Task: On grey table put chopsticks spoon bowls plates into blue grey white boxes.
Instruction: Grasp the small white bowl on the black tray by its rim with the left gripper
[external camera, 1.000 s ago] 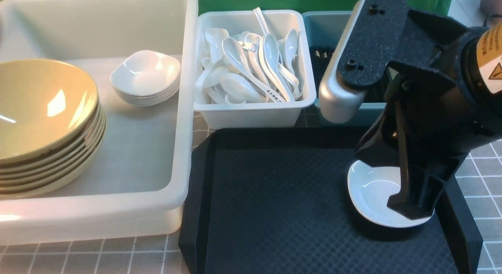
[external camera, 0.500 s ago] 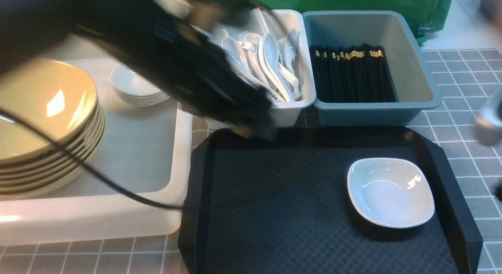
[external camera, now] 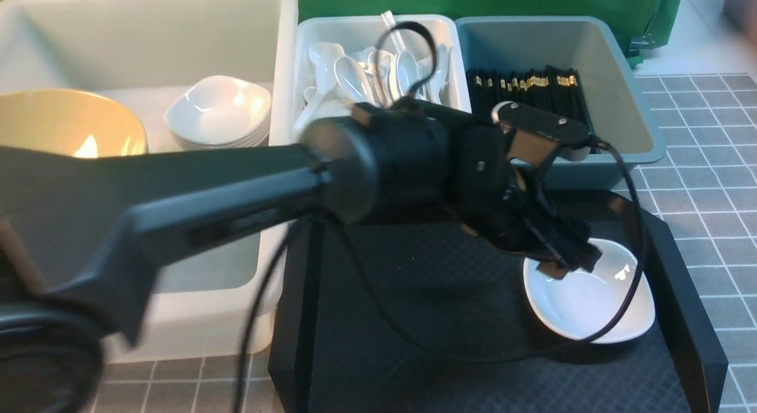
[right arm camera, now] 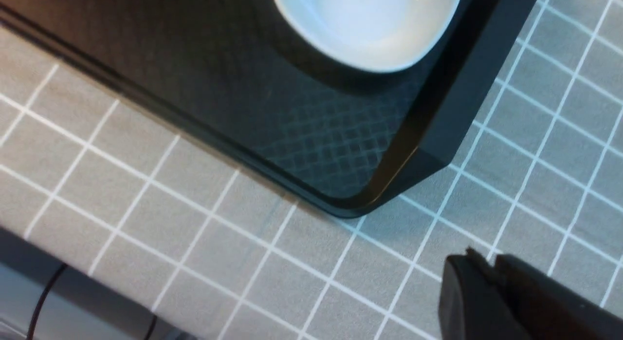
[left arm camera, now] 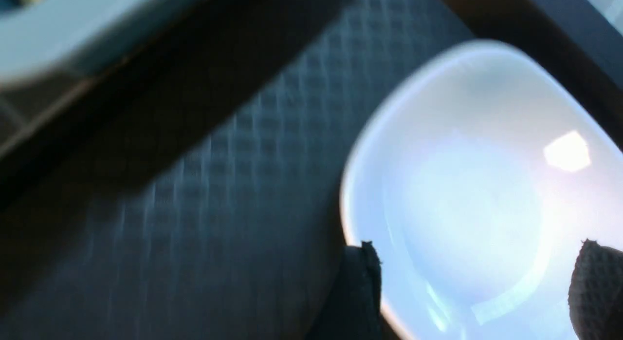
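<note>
One small white plate (external camera: 597, 306) lies at the right of the black tray (external camera: 414, 318). My left gripper (external camera: 571, 264) hangs open just over its far-left part. In the left wrist view the plate (left arm camera: 477, 184) fills the space between the fingers (left arm camera: 362, 291); one finger is at its rim, the other over its inside. My right gripper (right arm camera: 486, 262) is shut and empty above the grey table (right arm camera: 146, 184), off the tray's corner; the front view does not show it. Chopsticks (external camera: 544, 81) lie in the blue-grey box (external camera: 621, 99), spoons (external camera: 349, 76) in the white box (external camera: 372, 21), yellow bowls (external camera: 65, 123) in the large tub (external camera: 148, 40).
A stack of white plates (external camera: 219, 111) sits in the tub beside the bowls. My left arm (external camera: 207, 194) crosses from the left over the tub's front and the tray, trailing a black cable (external camera: 633, 235). Grey table (external camera: 709, 164) shows right of the tray.
The right arm, over the plate a second ago, has pulled away to the right out of the front view. The left arm has swung in and now reaches over the plate.
</note>
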Robot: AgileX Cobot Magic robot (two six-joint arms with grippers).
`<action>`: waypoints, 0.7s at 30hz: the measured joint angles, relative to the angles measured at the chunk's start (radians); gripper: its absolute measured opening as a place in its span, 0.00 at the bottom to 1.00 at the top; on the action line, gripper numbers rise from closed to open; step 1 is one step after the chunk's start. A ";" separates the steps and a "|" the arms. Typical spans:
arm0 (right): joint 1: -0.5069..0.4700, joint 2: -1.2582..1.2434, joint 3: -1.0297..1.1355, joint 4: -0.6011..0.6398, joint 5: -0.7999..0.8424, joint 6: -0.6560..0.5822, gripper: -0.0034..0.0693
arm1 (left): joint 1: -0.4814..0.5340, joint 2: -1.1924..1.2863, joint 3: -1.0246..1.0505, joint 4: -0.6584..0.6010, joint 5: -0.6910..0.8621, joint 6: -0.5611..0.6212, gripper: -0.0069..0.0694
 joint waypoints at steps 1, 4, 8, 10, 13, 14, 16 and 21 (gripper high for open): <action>0.000 0.000 0.002 0.000 0.000 0.000 0.18 | 0.000 0.005 0.000 0.000 0.000 -0.001 0.74; 0.000 0.000 0.008 0.000 -0.001 0.000 0.18 | 0.002 0.075 -0.071 0.000 -0.001 -0.011 0.74; 0.000 0.000 0.008 0.001 -0.001 0.000 0.18 | 0.002 0.158 -0.140 0.000 0.020 -0.011 0.74; 0.000 0.000 0.008 0.001 -0.001 0.000 0.18 | 0.002 0.189 -0.162 0.000 0.045 -0.014 0.72; 0.000 0.000 0.008 0.001 -0.001 0.000 0.18 | 0.002 0.211 -0.182 0.005 0.073 -0.014 0.65; 0.000 0.000 0.008 0.001 -0.001 0.000 0.18 | 0.002 0.212 -0.188 0.006 0.081 -0.014 0.58; 0.000 0.000 0.008 0.002 -0.001 0.000 0.18 | 0.002 0.212 -0.190 0.013 0.093 -0.014 0.41; 0.000 0.000 0.008 0.036 -0.006 0.000 0.18 | 0.006 0.176 -0.195 0.013 0.114 -0.019 0.16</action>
